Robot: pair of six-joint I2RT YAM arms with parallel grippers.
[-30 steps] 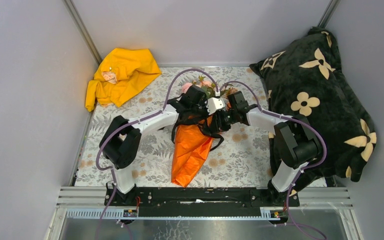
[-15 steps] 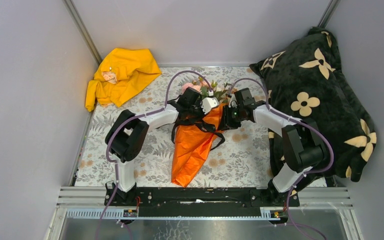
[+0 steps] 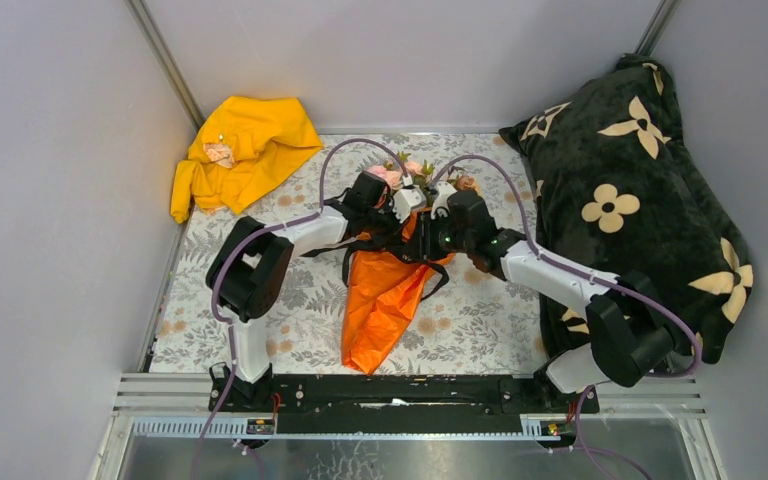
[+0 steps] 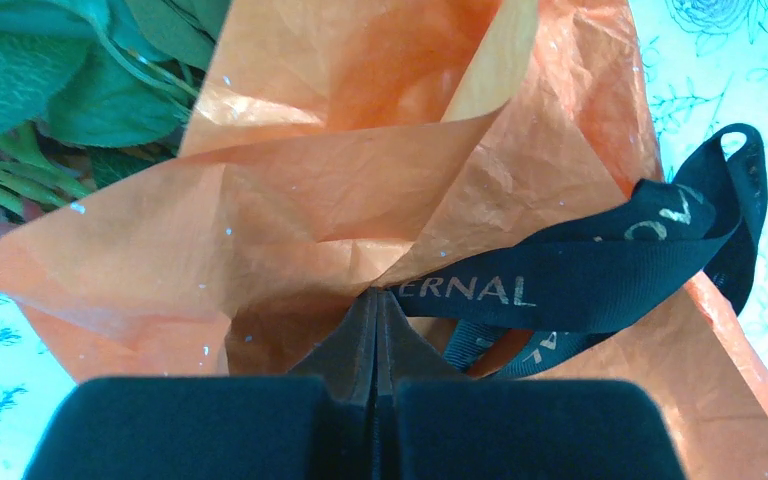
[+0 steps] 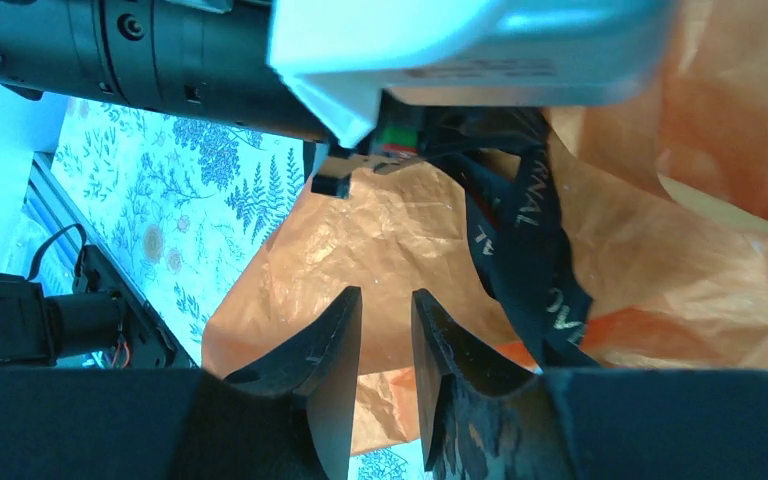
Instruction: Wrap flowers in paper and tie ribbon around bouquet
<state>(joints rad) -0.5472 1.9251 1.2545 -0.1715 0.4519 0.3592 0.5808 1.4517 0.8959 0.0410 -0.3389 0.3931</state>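
Bouquet [image 3: 388, 290], a cone of bright orange wrapping around pale pink artificial roses [image 3: 412, 168] with green leaves, lies on the floral-patterned bench [image 3: 290, 330] between the two arms. The blooms point away from the arm bases and the narrow end points toward them. The wrapping looks done, and the tying step appears to be in hand.

The thin orange paper [image 4: 360, 180] is creased and crinkled, folded in overlapping flaps that meet in a point. A narrow, flat black ribbon [image 4: 580, 270] with gold lettering loops loosely over the paper and is not yet drawn tight.

The left tool [image 4: 378, 298] is clenched, its tips pinching the ribbon where the folds converge. The right tool [image 5: 387, 310] hovers just beside the ribbon's hanging strand, fingers slightly parted and holding nothing.

The next move likely calls for the right tool to catch the free strand and draw it around the cone against the left tool's hold. The ribbon looks limp and slippery, and the paper would probably crush or tear under a firm pull.
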